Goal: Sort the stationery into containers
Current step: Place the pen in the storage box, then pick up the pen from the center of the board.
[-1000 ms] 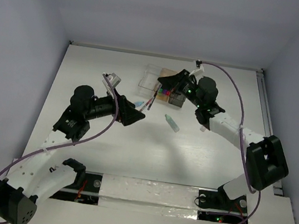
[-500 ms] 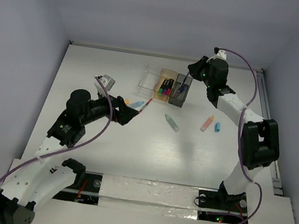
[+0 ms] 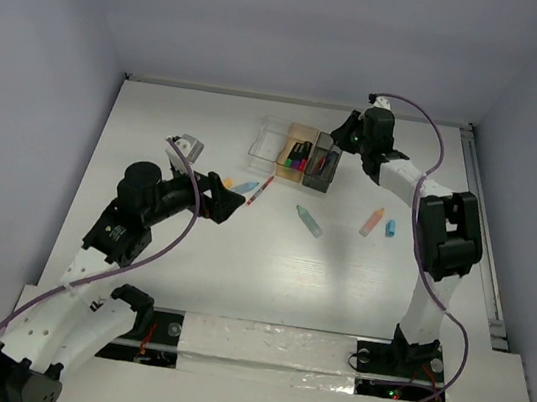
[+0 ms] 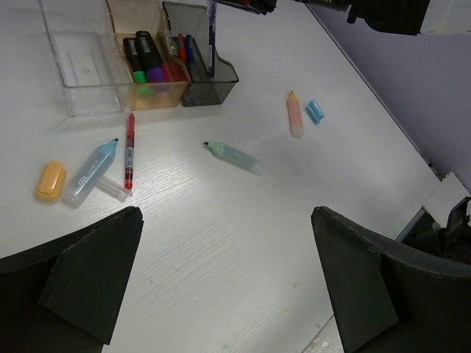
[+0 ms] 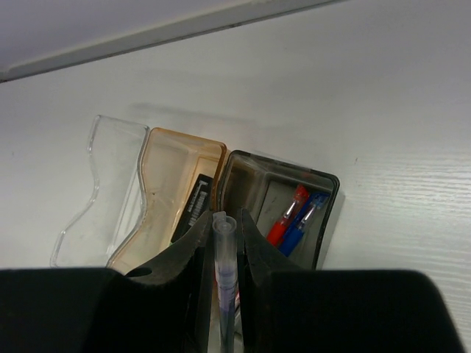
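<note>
- White table [image 3: 157,134]: carries everything, with both arms mounted at its near edge.
- Right claw [image 5: 224,254]: reached out to the far side, above the row of boxes. Its fingers are pinched tight on a bluish pen [image 5: 221,229].
- Left claw [image 4: 224,220]: jaws spread wide with nothing between them. It hangs over bare table on the near side of the loose pieces.
- Three boxes in a row, side against side: clear box [image 4: 73,88] on the left, tan box [image 4: 158,94] in the middle, dark grey box [image 4: 213,87] on the right.
- Tan box holds stubby markers [image 4: 147,62] with black bodies and green, purple and pink ends, lying packed together.
- Dark grey box holds a red and a blue pen [image 5: 298,213], leaning side by side at its far end.
- The bluish pen stands upright over the dark grey box. From the left wrist camera its lower end falls inside the box outline; whether it touches bottom I cannot tell.
- Green marker [image 4: 234,156]: lying alone mid-table, well apart from the boxes.
- Pale orange marker [image 4: 295,115]: off to the right, with a small blue cap [image 4: 315,111] just beside it.
- Light-blue marker [image 4: 90,172]: lying in front of the clear box.
- Loose red pen [image 4: 130,151]: just right of the light-blue marker, pointing towards the tan box.
- Clear cap [image 4: 112,188]: at the near end of the loose red pen, close against the light-blue marker.
- Orange cap [image 4: 51,180]: left of the light-blue marker, a little apart.
</note>
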{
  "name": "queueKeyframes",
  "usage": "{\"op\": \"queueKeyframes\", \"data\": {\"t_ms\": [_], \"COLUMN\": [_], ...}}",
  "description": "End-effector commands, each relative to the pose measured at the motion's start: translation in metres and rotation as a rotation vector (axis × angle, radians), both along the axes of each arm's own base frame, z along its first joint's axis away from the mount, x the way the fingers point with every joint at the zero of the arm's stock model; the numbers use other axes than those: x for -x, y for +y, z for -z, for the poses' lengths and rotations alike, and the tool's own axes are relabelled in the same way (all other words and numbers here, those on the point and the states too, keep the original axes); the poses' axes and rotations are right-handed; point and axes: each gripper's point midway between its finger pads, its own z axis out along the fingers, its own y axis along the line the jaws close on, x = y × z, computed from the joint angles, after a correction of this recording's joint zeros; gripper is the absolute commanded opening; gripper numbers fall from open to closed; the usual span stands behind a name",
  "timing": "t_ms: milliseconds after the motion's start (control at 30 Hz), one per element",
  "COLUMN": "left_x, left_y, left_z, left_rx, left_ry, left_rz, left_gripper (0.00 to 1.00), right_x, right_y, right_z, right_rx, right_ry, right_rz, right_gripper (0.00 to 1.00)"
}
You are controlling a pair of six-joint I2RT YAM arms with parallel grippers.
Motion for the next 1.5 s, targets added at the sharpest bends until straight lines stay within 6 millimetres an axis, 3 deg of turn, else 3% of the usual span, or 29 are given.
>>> {"op": "queueKeyframes", "data": {"t_ms": [0,100,167,200,267,433,567,633,700,733,800,867,900,967,1033,1167,1200,1267,1467], "left_x": [-0.003,-0.005,-0.005,-0.005,-0.005,-0.005,-0.008,-0.008,-0.010,-0.010,-0.012,-0.014,-0.014,-0.016,-0.018,-0.016,-0.016,-0.016,-0.012], "left_y": [0.000,0.002,0.002,0.001,0.001,0.000,0.005,0.006,0.010,0.011,0.016,0.022,0.026,0.031,0.036,0.037,0.037,0.037,0.036], "left_z": [-0.012,-0.012,-0.011,-0.011,-0.011,-0.009,-0.010,-0.012,-0.014,-0.015,-0.017,-0.021,-0.024,-0.025,-0.026,-0.029,-0.029,-0.029,-0.033], "left_rx": [0.004,0.005,0.005,0.005,0.005,0.010,0.013,0.014,0.014,0.014,0.014,0.015,0.017,0.016,0.016,0.020,0.020,0.022,0.032], "left_ry": [-0.047,-0.046,-0.044,-0.043,-0.041,-0.032,-0.033,-0.041,-0.049,-0.052,-0.060,-0.078,-0.088,-0.091,-0.097,-0.104,-0.104,-0.107,-0.117], "left_rz": [0.002,-0.007,-0.006,-0.004,0.000,0.008,-0.011,-0.018,-0.039,-0.045,-0.070,-0.105,-0.125,-0.152,-0.180,-0.182,-0.182,-0.180,-0.170], "left_gripper": [0.99,0.99,0.99,0.99,0.99,0.99,0.99,0.99,0.99,0.99,0.99,0.98,0.98,0.97,0.96,0.94,0.94,0.94,0.94], "right_x": [-0.007,-0.006,-0.005,-0.004,-0.003,0.002,0.010,0.022,0.041,0.049,0.073,0.091,0.111,0.126,0.142,0.150,0.150,0.149,0.137], "right_y": [0.010,0.014,0.014,0.014,0.013,0.013,0.008,0.016,0.033,0.041,0.067,0.085,0.102,0.117,0.134,0.148,0.145,0.153,0.160], "right_z": [-0.019,-0.012,-0.008,-0.011,-0.019,-0.045,-0.063,-0.078,-0.083,-0.082,-0.071,-0.067,-0.050,-0.041,-0.028,-0.007,0.008,0.011,0.054], "right_rx": [-0.057,-0.066,-0.064,-0.068,-0.062,-0.040,-0.024,-0.019,0.003,0.011,0.041,0.050,0.081,0.107,0.140,0.225,0.264,0.282,0.334], "right_ry": [-0.033,0.002,0.021,0.017,0.005,-0.013,-0.038,-0.071,-0.084,-0.083,-0.064,-0.056,-0.013,0.000,0.022,0.067,0.103,0.107,0.185], "right_rz": [-0.028,-0.041,-0.044,-0.043,-0.044,-0.071,-0.073,-0.100,-0.154,-0.178,-0.251,-0.301,-0.342,-0.365,-0.374,-0.315,-0.280,-0.267,-0.203], "right_gripper": [0.00,0.00,0.13,0.29,0.46,0.64,0.65,0.59,0.42,0.27,0.05,0.01,0.01,0.02,0.10,0.39,0.47,0.52,0.54]}}
